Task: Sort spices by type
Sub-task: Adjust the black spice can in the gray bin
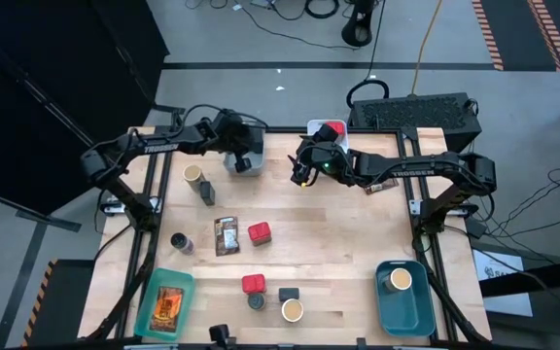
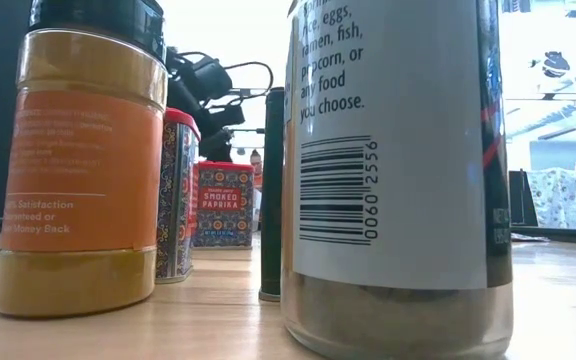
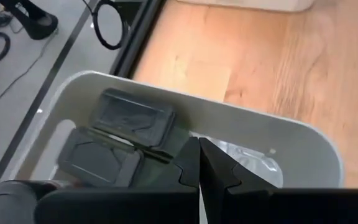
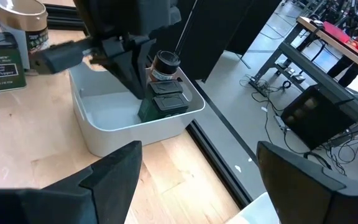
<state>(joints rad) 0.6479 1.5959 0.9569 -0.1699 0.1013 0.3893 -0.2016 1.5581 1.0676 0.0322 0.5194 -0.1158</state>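
Note:
My left gripper [image 1: 244,160] is shut, its fingers [image 3: 199,163] pointing down into a grey bin [image 3: 303,146] at the table's far edge. Two dark boxy tins [image 3: 132,118] and a dark jar [image 4: 165,65] sit in that bin. My right gripper [image 4: 207,186] is open and holds nothing; it hovers right of the grey bin [image 4: 104,134], near a white bin with a red tin [image 1: 331,129]. Red tins [image 1: 259,232], dark jars [image 1: 181,243], tan-topped jars [image 1: 193,174] and a printed packet [image 1: 227,235] stand or lie across the table. My left gripper's shut fingertips reach down inside the grey bin beside the dark tins. A dark green shape [image 4: 146,112] shows just under them, and I cannot tell whether they touch it.
A teal bin [image 1: 403,313] at the near right holds a tan-topped jar [image 1: 401,280]. A green bin [image 1: 152,292] at the near left holds an orange packet [image 1: 168,306]. In the low view an orange-labelled jar [image 2: 88,160] and a barcoded jar [image 2: 398,170] stand close to the camera.

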